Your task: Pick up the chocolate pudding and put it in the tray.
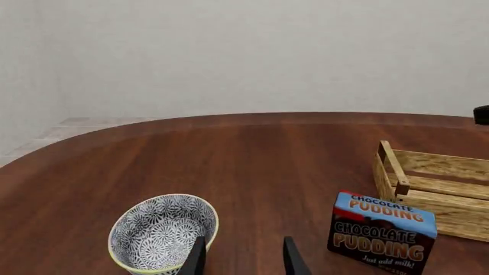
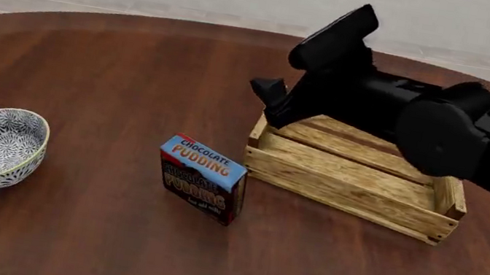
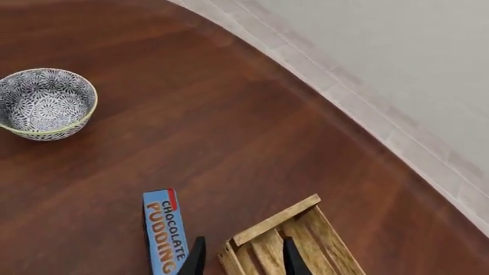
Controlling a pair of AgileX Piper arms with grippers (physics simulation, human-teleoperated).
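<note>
My right gripper (image 3: 243, 256) hangs open over the tray (image 2: 355, 171) corner — descending carelessly, I'd topple the upright pudding (image 2: 200, 178) just beside.

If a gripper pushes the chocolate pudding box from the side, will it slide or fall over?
The chocolate pudding stands upright on a narrow base, taller than it is deep, so a high push would probably tip it; a low one may slide it over the smooth table. Its flat carton faces look stiff enough to grip, and likely light. It will not roll.
</note>
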